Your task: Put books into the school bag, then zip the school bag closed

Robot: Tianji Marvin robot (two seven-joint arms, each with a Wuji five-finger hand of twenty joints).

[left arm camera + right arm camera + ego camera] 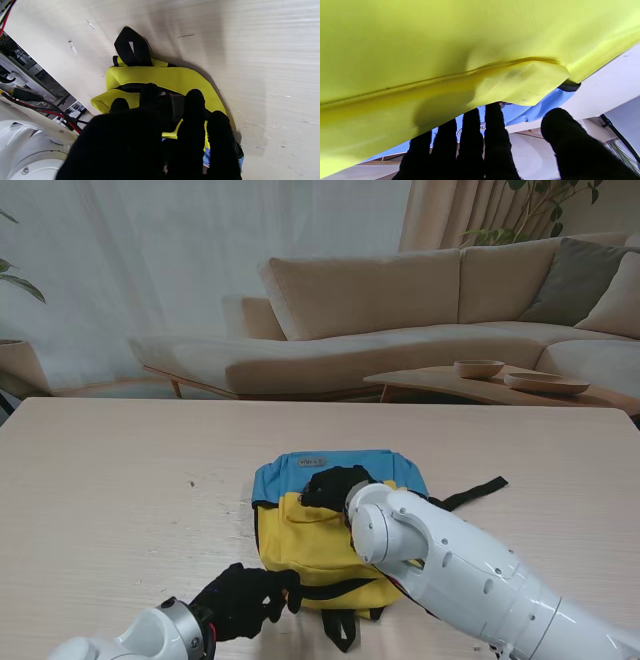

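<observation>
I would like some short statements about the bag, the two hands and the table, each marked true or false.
1. The school bag lies flat on the table. True.
2. The bag is red and green. False: it is yellow with a blue part on the side farther from me.
3. The left hand is at the bag's edge nearer to me. True.
4. The right hand hovers far from the bag. False: it rests on the bag, near the blue part.
5. Books lie on the table beside the bag. False: no books are visible.
</observation>
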